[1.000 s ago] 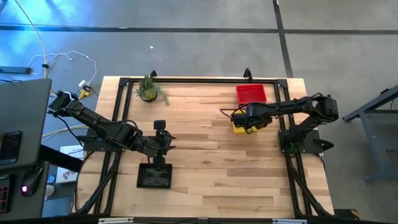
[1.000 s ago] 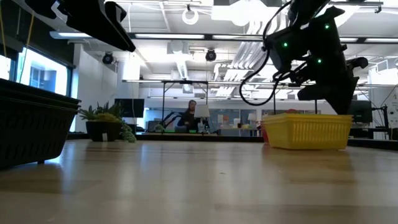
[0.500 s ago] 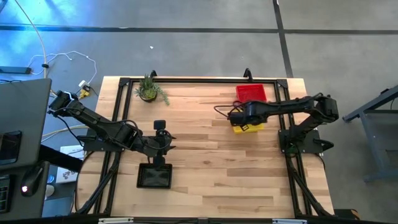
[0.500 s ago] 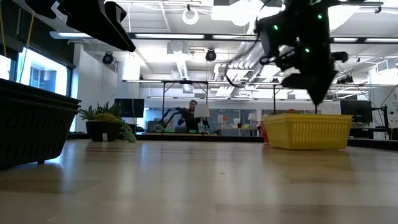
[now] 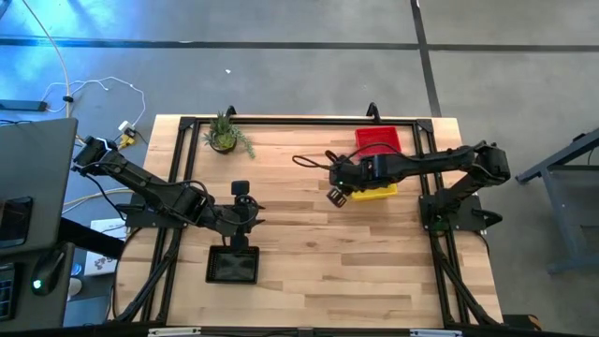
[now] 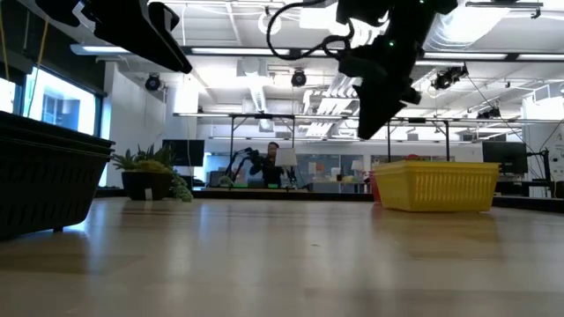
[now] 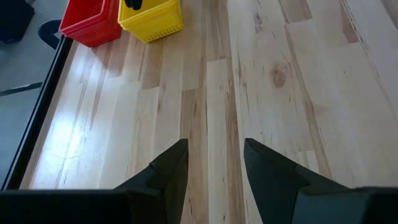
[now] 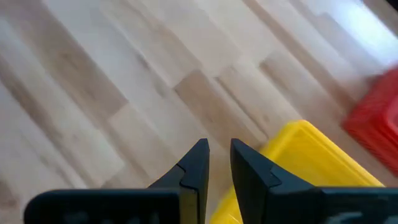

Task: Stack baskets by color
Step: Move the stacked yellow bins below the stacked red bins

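Yellow baskets (image 5: 372,192): a yellow stack is seen toward the right rear of the table (image 5: 309,262), just in front of the red one; how many are nested cannot be told.
Red baskets (image 5: 377,140): set at the rear right edge, touching or almost touching the yellow stack.
Black baskets (image 5: 233,266): placed near the front left, well apart from the other two colours; in the low view the stack fills the near left side.
Right gripper (image 5: 334,196): held above the bare wood just beside the yellow stack, on the side toward the table's middle; the fingers (image 8: 194,165) are nearly pressed together, a narrow gap is left, and nothing is pinched.
Left gripper (image 5: 241,240): parked just behind the black stack; the fingers (image 7: 171,165) are spread and nothing is held.
Plant (image 5: 225,134): left at the rear left, no part of the task.
Handling: the baskets are judged light, thin plastic, stiff enough to lift by one wall yet likely to flex and slide on smooth wood.
Hold: the top rim of a short wall is judged best, one finger inside and one outside.
Risk: a nested basket could be dragged up together with the one taken.
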Available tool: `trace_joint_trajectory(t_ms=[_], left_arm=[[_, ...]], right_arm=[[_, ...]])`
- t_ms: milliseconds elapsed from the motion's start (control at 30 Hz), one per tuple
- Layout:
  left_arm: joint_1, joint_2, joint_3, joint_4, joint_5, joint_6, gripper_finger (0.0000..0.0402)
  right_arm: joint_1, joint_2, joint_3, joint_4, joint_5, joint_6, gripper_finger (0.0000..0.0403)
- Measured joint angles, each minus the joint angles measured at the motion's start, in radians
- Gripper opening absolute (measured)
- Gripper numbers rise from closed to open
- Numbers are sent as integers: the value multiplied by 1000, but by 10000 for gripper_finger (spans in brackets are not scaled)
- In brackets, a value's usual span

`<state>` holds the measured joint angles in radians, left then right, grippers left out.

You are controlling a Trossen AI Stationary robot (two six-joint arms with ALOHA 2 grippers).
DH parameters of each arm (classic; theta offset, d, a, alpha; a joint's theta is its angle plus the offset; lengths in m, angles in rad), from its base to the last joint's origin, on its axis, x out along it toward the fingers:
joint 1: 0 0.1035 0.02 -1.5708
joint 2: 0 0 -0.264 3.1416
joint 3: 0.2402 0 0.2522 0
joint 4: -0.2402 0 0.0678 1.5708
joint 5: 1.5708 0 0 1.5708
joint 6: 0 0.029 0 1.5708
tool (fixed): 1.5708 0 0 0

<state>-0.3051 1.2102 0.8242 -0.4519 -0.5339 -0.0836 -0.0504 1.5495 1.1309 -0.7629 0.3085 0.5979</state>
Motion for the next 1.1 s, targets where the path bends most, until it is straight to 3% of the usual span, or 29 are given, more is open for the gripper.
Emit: trace_joint_trajectory(t_ms=[667, 1100], left_arm=[[0, 0, 0, 0, 0, -2, 141], [0, 0, 0, 0, 11, 1, 141]], right_arm=[[-52, 196, 0, 9, -72, -22, 53], [-114, 207, 0, -103, 17, 4, 53]])
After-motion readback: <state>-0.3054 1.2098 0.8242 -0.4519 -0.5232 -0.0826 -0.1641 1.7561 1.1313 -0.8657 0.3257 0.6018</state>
